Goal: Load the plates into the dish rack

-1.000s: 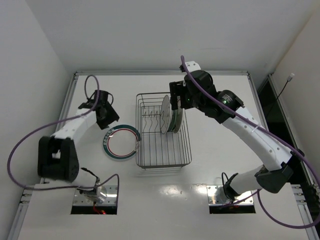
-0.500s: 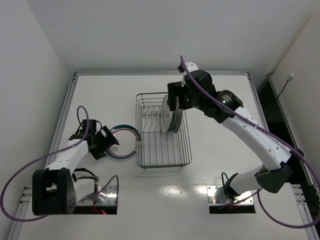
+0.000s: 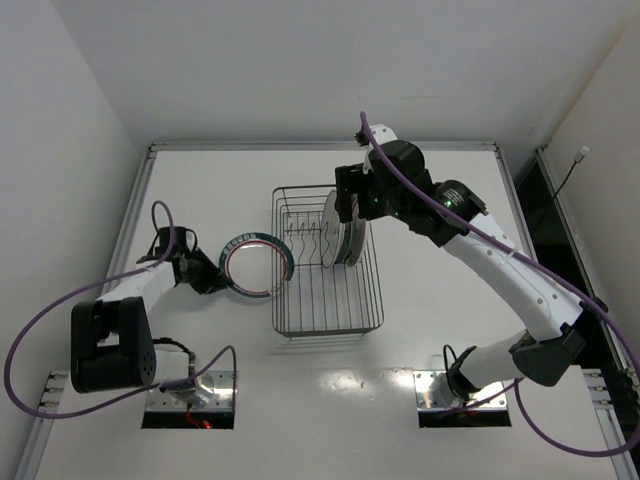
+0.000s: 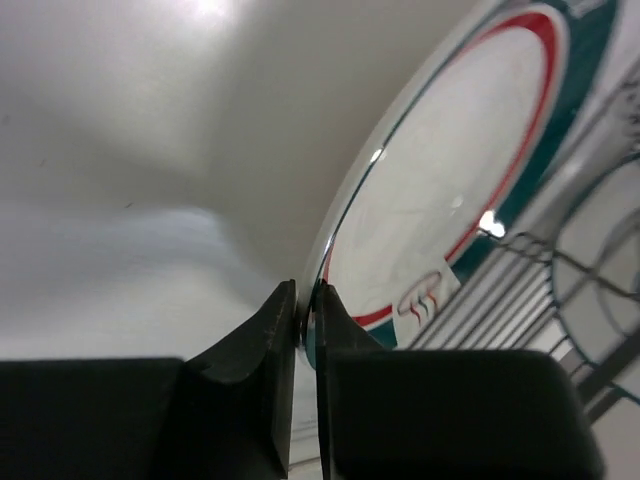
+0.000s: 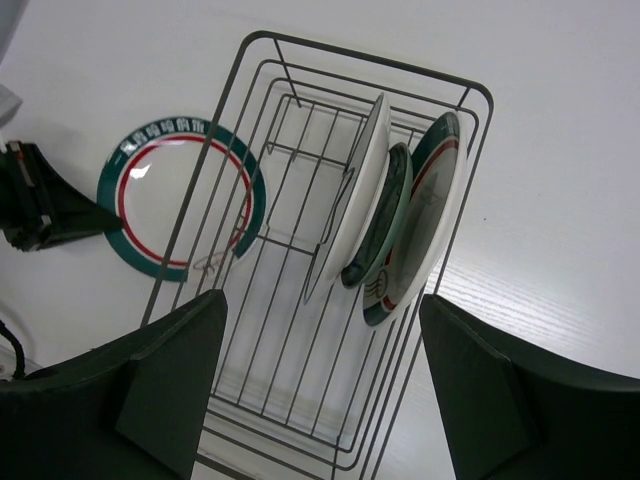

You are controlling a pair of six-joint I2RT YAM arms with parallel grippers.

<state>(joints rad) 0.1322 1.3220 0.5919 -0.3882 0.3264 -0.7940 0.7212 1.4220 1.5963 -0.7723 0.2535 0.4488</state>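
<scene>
The grey wire dish rack (image 3: 375, 290) stands mid-table. Three plates stand upright in it: a white one (image 5: 360, 170), the small teal one (image 5: 388, 205) and a green-rimmed one (image 5: 425, 215). The second green-rimmed plate (image 3: 256, 265) is tilted up just left of the rack, also seen in the left wrist view (image 4: 450, 190) and the right wrist view (image 5: 170, 195). My left gripper (image 3: 207, 277) is shut on its left rim; the fingers (image 4: 275, 330) pinch the edge. My right gripper (image 3: 350, 195) hovers open and empty above the rack's far end.
The rack's wires (image 4: 560, 260) lie right beside the held plate's far edge. A raised rail (image 3: 320, 146) runs along the table's back, and walls stand close on the left and right.
My left gripper moved down to the plate's left rim and closed on it. The plate has lifted from flat to tilted, toward the rack. The right arm barely moved.
</scene>
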